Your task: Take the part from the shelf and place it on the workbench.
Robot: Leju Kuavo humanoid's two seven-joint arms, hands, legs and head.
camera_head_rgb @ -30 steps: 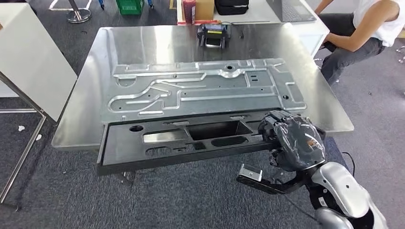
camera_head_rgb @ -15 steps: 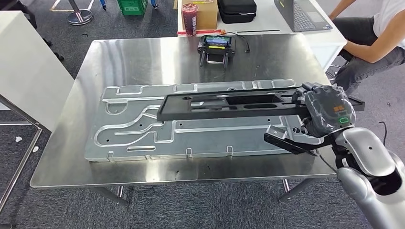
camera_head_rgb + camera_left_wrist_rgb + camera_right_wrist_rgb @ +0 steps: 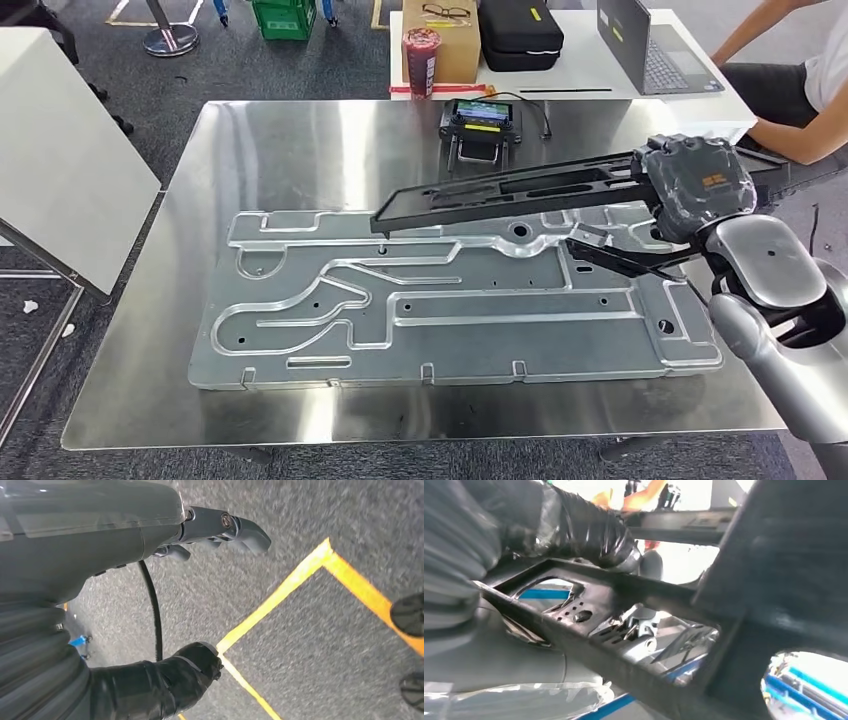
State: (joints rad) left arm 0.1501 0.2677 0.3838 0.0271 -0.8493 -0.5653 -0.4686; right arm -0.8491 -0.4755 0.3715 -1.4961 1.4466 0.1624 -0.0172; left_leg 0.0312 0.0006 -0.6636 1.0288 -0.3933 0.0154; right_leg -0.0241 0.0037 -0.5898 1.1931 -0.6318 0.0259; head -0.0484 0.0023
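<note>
One steel workbench (image 3: 300, 130) spreads ahead of the right hand (image 3: 697, 188), bearing a wide stamped metal panel (image 3: 450, 310) just below it. The long black part (image 3: 520, 190) juts out leftward from that hand, gripped at its near end and tilted above the panel. Beyond the hand's far side sits a small black device (image 3: 483, 120). The left hand (image 3: 210, 530) hangs over carpet, fingers apart, holding nothing.

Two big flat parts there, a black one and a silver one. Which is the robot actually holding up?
The black frame. The right robot hand grips its end and it slants above the table, while the silver panel lies flat on the steel table.
</note>
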